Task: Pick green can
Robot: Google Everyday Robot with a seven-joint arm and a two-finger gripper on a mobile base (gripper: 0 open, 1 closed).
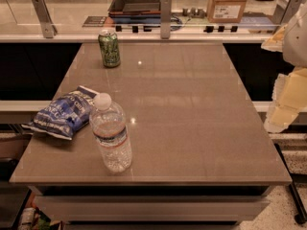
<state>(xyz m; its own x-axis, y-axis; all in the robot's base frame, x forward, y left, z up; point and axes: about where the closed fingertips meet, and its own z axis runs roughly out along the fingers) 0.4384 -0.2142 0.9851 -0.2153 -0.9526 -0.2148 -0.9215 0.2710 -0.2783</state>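
The green can [109,48] stands upright at the far left of the grey-brown table [192,109], dark green with pale print and a silver top. My gripper [283,107] is at the right edge of the view, pale yellow and white, beside the table's right side and well away from the can. Nothing is seen in it.
A clear water bottle [111,134] with a white cap stands near the front left. A blue chip bag [64,113] lies at the left edge. Behind the table runs a counter with a glass rail, posts [165,16], a tray [136,4] and a cardboard box [226,3].
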